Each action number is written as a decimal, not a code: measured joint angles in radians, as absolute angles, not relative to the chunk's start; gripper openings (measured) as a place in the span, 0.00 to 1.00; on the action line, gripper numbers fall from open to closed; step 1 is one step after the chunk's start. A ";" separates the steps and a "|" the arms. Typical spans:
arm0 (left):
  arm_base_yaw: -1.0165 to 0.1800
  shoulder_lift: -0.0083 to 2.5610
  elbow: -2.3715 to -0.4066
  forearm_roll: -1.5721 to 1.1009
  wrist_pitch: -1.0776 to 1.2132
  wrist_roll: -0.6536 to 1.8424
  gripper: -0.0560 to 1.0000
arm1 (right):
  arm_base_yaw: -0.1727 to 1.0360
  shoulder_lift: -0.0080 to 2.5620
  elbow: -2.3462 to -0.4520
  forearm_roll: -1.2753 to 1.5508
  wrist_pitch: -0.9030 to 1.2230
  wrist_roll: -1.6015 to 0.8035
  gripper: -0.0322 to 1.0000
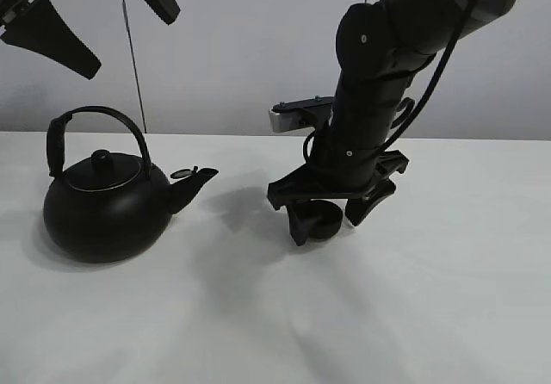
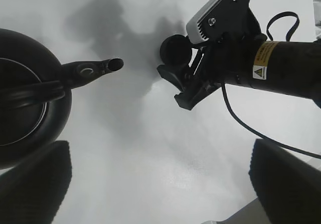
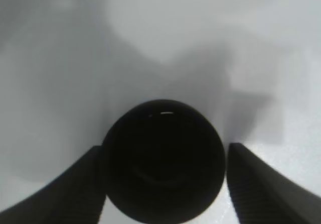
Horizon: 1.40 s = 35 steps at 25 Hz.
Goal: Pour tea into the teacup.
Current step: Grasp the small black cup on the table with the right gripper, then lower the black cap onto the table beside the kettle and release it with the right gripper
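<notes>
— Ribbed black fingers of the right gripper loom closest in the right wrist view, one on each side of the small, round matte-black teacup. Is it gripped?

— Not quite, I judge. The jaws stand at a middling width around the cup. One finger looks to be touching its wall, while a sliver of white tabletop shows between the other finger and the wall.

— Where does the cup sit overall?

— Upright on the tabletop, mouth up, near the middle of the exterior high view. It is at 3 o'clock from the big black kettle with the arched handle, and apart from it.

— Why that layout?

— The kettle's spout points toward 3 o'clock, straight at the cup, so a tilt would send tea that way. The gap looks too long for a pour, though. The right gripper probably brackets the cup to steady it or bring it nearer the spout.

— And the left gripper?

— High at 12 o'clock from the kettle, spread wide, holding and touching nothing. Hanging above the handle, it seems set to drop and take it for the pour.

— Any tea in the cup?

— Its inside reads only as black; I cannot tell.
</notes>
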State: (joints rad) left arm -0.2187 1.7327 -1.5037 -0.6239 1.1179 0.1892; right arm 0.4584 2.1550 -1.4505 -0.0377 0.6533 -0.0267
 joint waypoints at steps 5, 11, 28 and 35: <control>-0.219 1.733 -1.504 -0.624 1.118 0.189 0.71 | 0.458 2.168 -1.457 -0.037 0.655 0.000 0.41; -0.219 1.733 -1.504 -0.624 1.118 0.189 0.71 | 0.458 2.169 -1.458 -0.037 0.660 0.000 0.41; -0.219 1.733 -1.504 -0.624 1.118 0.189 0.71 | 0.431 2.062 -1.458 -0.112 0.783 0.087 0.41; -0.219 1.733 -1.504 -0.624 1.118 0.189 0.71 | 0.409 2.048 -1.449 -0.116 0.820 0.103 0.41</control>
